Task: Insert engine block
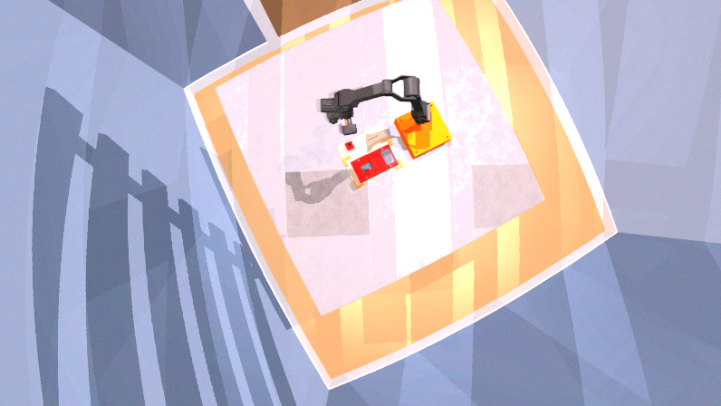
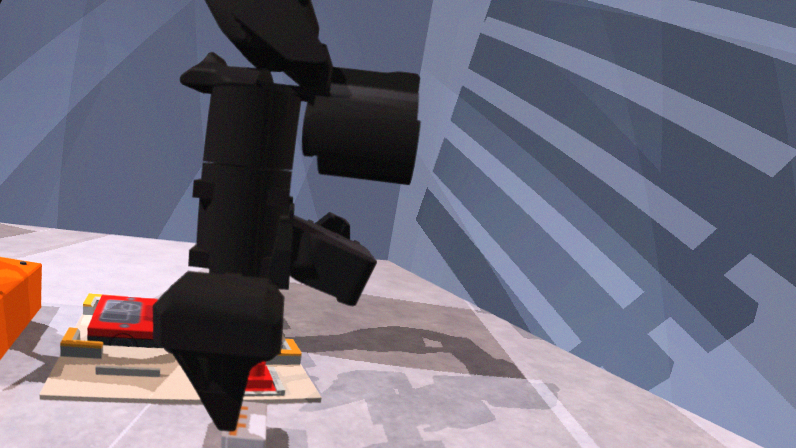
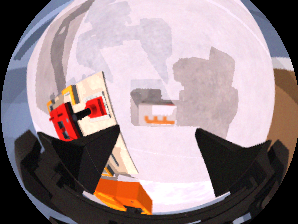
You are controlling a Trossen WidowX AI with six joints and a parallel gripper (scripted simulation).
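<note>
The red car body (image 1: 377, 163) (image 2: 123, 328) (image 3: 60, 121) sits between yellow corner brackets on a beige board (image 1: 359, 148) (image 2: 300, 391) (image 3: 123, 151). Its opening (image 1: 366, 167) shows grey in the top view, with no engine block in it; the arm hides it in the exterior view. The light engine block (image 2: 257, 424) (image 3: 161, 113) with orange marks stands on the table off the board. My gripper (image 3: 158, 129) is wide open and empty. In the wrist view the block lies beyond and between the fingertips, not gripped. In the exterior view one finger partly covers it. The slot side cannot be told.
A red base (image 1: 349, 145) (image 2: 260, 382) (image 3: 98, 106) with a black upright stick stands on the board beside the car body. A yellow-orange box (image 1: 437, 135) (image 2: 19, 303) (image 3: 122, 194) stands at the arm's base, near the board's end. Shadows cross the table.
</note>
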